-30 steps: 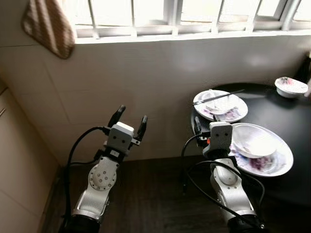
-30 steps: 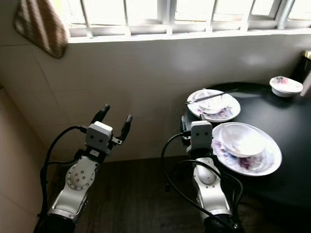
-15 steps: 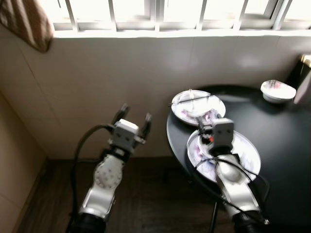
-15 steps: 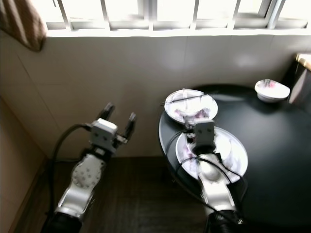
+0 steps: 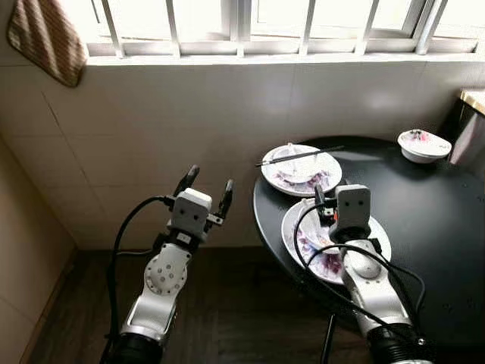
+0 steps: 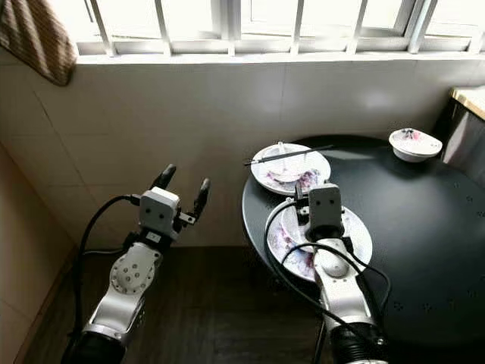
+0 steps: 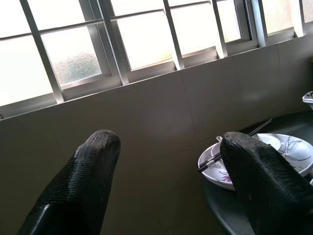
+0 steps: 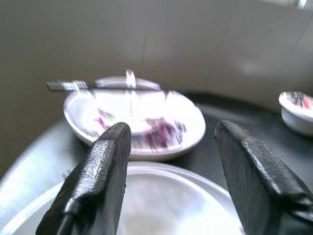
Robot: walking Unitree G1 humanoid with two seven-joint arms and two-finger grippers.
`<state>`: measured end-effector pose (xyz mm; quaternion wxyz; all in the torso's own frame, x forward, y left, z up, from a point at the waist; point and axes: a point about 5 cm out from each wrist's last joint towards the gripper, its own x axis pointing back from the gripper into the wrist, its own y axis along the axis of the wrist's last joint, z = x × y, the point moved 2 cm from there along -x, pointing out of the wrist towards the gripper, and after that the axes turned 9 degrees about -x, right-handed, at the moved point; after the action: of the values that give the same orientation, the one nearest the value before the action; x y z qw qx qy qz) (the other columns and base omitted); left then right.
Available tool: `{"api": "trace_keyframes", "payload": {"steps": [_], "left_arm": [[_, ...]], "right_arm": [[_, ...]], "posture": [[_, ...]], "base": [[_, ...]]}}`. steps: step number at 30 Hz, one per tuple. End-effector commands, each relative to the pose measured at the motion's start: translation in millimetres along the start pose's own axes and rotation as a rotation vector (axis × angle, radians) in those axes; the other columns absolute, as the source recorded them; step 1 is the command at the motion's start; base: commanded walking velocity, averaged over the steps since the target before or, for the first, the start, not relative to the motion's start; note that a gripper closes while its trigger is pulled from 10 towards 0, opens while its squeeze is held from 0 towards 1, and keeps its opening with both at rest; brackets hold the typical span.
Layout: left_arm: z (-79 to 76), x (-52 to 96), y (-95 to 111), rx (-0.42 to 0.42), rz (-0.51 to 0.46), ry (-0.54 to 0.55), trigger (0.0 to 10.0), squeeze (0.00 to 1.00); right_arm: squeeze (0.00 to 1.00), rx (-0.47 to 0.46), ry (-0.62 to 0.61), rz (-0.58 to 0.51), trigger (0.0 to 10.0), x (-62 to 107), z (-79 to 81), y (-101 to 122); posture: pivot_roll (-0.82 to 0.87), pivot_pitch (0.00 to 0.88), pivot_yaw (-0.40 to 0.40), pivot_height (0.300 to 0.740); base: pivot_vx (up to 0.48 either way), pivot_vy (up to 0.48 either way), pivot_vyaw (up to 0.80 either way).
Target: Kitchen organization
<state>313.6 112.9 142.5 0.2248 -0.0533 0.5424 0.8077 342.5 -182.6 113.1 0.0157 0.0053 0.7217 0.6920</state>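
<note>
A round black table (image 5: 439,227) stands at the right. On it, a far plate (image 5: 299,168) carries black chopsticks (image 5: 299,156) and a small dish. A near plate (image 5: 322,258) with purple marks lies under my right arm. A small white bowl (image 5: 423,144) sits at the back. My right gripper (image 8: 173,129) is open low over the near plate (image 8: 171,196), facing the far plate (image 8: 137,117). My left gripper (image 5: 210,179) is open, held up over the floor to the left of the table, toward the tiled wall.
A barred window (image 5: 242,23) runs above the tiled wall. A striped cloth (image 5: 47,38) hangs at top left. Dark wood floor (image 5: 242,303) lies below my left arm. A pale counter corner (image 5: 474,98) shows at the right edge.
The whole picture has shifted as the camera moved, so more of the table is in view. My right gripper, earlier at the near plate's left rim, now sits over that plate.
</note>
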Motion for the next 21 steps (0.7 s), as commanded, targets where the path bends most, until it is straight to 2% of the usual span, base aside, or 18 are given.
{"api": "trace_keyframes", "payload": {"steps": [1, 6, 7, 8, 10, 13, 21], "left_arm": [[1.2, 1.4, -5, -0.009, 0.025, -0.001, 10.0, 0.0], [-0.2, 0.7, -6, -0.009, 0.031, -0.009, 10.0, 0.0], [-0.2, 0.7, -6, -0.009, 0.031, -0.009, 10.0, 0.0], [-1.7, -1.1, -6, -0.008, 0.029, -0.013, 10.0, 0.0], [-2.3, -2.8, -5, -0.008, 0.027, -0.013, 10.0, 0.0], [-0.2, -4.7, -5, -0.01, 0.026, -0.002, 10.0, 0.0], [1.1, -2.1, -8, -0.013, 0.039, 0.007, 10.0, 0.0]], "right_arm": [[0.0, 0.0, 0.02, 0.035, 10.0, -5.4, -6.8, 4], [0.0, 0.026, 0.177, 0.114, 10.0, -17.0, -21.5, 20], [0.0, 0.026, 0.177, 0.114, 10.0, -17.0, -21.5, 20], [0.0, 0.032, 0.231, 0.148, 10.0, -22.0, -29.8, 25], [0.0, 0.031, 0.266, 0.178, 10.0, -24.8, -35.7, 27], [0.0, 0.022, 0.384, 0.252, 10.0, -23.2, -36.2, 25], [0.0, 0.026, 0.562, 0.38, 10.0, -24.9, -46.4, 28]], "posture": [[0.03, 0.0, -0.005, 0.74], [0.02, 0.0, -0.001, 0.74], [0.02, 0.0, -0.001, 0.74], [0.02, 0.0, -0.004, 0.74], [0.02, 0.0, -0.005, 0.74], [0.03, 0.0, -0.012, 0.74], [0.03, 0.0, -0.018, 0.74]], "base": [[0.0, 0.0, 0.0], [0.0, 0.0, 0.0], [0.0, 0.0, 0.0], [0.0, 0.0, 0.0], [0.0, 0.0, 0.0], [0.0, 0.0, 0.0], [0.0, 0.0, 0.0]]}}
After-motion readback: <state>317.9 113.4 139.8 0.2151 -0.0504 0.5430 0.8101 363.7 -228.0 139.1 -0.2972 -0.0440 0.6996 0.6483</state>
